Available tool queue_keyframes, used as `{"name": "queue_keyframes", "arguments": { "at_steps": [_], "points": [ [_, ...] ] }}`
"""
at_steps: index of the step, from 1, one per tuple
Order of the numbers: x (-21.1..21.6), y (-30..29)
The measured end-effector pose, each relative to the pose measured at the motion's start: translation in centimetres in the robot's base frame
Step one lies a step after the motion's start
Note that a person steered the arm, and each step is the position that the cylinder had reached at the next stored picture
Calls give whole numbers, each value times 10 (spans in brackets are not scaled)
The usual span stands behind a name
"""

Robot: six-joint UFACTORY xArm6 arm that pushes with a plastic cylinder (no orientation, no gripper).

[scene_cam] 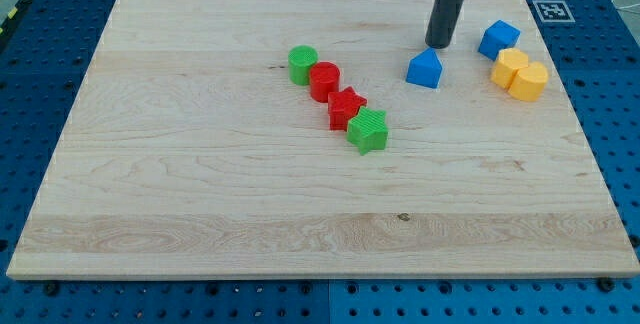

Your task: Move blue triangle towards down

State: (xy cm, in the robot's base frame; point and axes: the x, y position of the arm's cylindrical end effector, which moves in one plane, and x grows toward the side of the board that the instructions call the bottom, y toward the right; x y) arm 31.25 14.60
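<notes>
- Our tip [438, 44]: smooth dark rod, no gripper to open or clench, just at 12 o'clock of blue triangle [425, 69].
- Pale wood-grain tabletop [200, 214].

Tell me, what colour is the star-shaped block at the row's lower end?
Green star, shown in the camera view.

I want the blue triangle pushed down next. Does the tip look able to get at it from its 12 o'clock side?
Probably yes: my tip sits just at 12 o'clock of the blue triangle, nothing between them; the blue cube lies off to the view's right.
</notes>
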Motion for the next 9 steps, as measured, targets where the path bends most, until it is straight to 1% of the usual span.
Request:
{"name": "queue_keyframes", "arguments": {
  "at_steps": [1, 2, 3, 5, 6, 8, 9],
  "points": [
    [19, -9],
    [60, -9],
    [72, -11],
    [45, -43],
    [53, -48],
    [113, -39],
    [115, -41]
  ]
}}
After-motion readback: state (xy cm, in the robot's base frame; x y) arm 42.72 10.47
